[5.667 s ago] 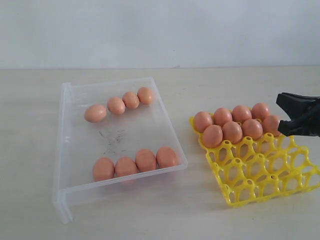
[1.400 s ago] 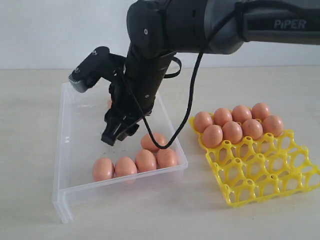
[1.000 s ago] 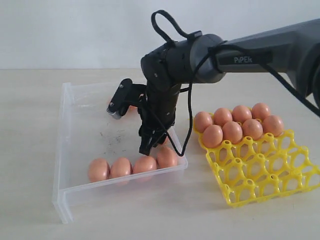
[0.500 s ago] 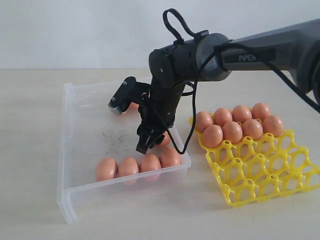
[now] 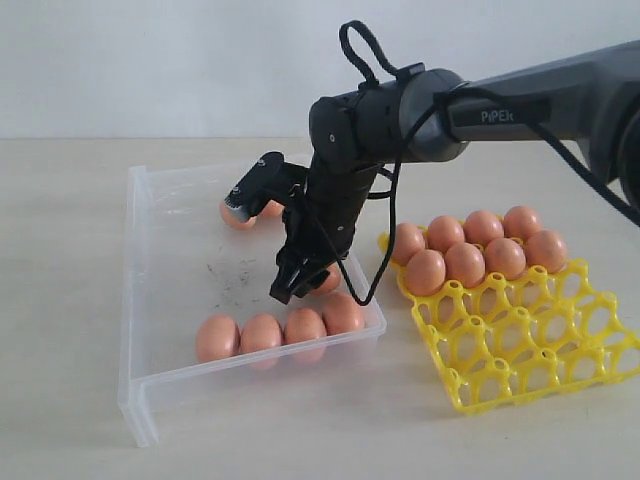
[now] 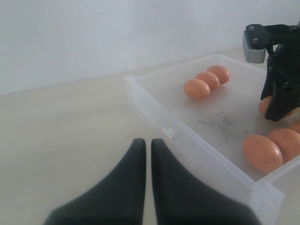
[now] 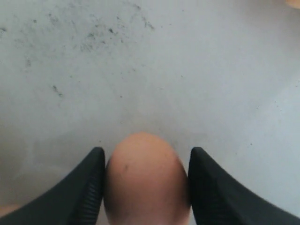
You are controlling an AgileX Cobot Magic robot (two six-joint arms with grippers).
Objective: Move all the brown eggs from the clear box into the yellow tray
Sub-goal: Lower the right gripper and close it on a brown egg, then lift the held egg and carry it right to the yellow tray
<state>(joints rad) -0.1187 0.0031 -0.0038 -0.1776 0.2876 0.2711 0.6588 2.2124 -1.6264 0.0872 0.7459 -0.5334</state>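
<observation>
Start at the clear box (image 5: 135, 300). Just inside its near wall you have four brown eggs (image 5: 261, 333) lying in a row, side by side.

Just behind that row, toward the box's tray-side wall, your right gripper (image 5: 285, 290) points down into the box. Its two fingers (image 7: 89, 187) press against either side of one brown egg (image 7: 145, 183), so it is clamped on that egg. Whether the egg is off the box floor, you cannot tell.

In the middle of the box floor, beside the gripper, there are dark specks (image 5: 232, 275).

Along the box's far wall three more eggs (image 6: 207, 79) lie in a line; in the exterior view the arm's wrist camera partly hides them.

Outside the box, on its right and apart from it, sits the yellow tray (image 5: 520, 350). Eight eggs (image 5: 465, 263) fill its two far rows; the near cells are bare.

On the box's opposite side, your left gripper (image 6: 145, 154) hangs over the table (image 5: 60, 300), fingers together, gripping nothing.
</observation>
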